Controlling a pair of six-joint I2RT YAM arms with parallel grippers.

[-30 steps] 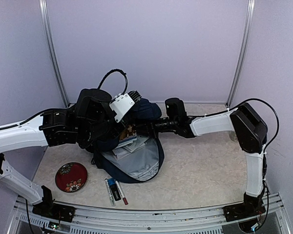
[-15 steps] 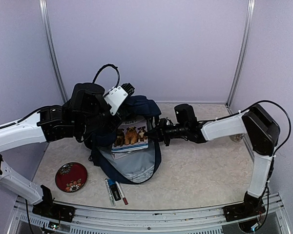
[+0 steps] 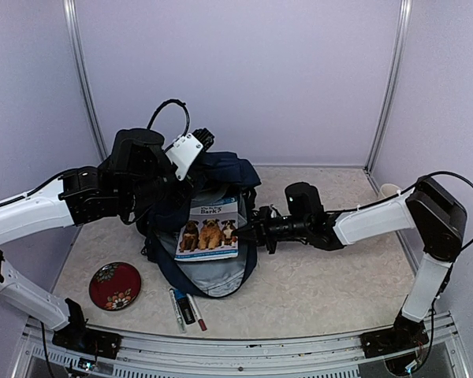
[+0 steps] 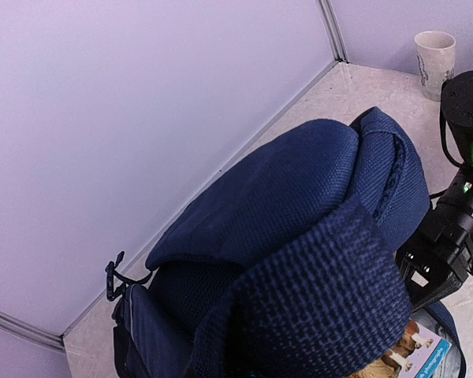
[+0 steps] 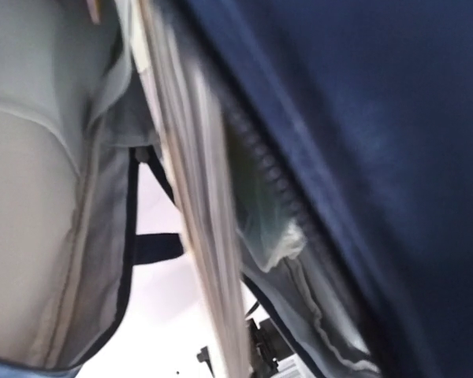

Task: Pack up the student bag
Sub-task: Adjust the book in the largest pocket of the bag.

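Observation:
The student bag (image 3: 221,175), navy with grey lining (image 3: 221,272), lies open at the table's centre. My left gripper (image 3: 188,191) holds its top up; in the left wrist view a broad fold of the bag's navy fabric fills the space at the jaws and hides the fingers. A book with dogs on its cover (image 3: 209,228) lies in the bag's opening. My right gripper (image 3: 247,233) is shut on the book's right edge. The right wrist view shows the book's page edge (image 5: 197,220) between grey lining (image 5: 31,236) and navy fabric (image 5: 363,118).
A red patterned plate (image 3: 115,285) lies at the front left. Pens and markers (image 3: 186,309) lie in front of the bag. A paper cup (image 3: 389,191) stands at the far right, also in the left wrist view (image 4: 434,53). Walls close in behind.
My right gripper has drawn the book toward the front and slightly to the right, and the book has come further into view. My left gripper has held the bag's top at about the same height.

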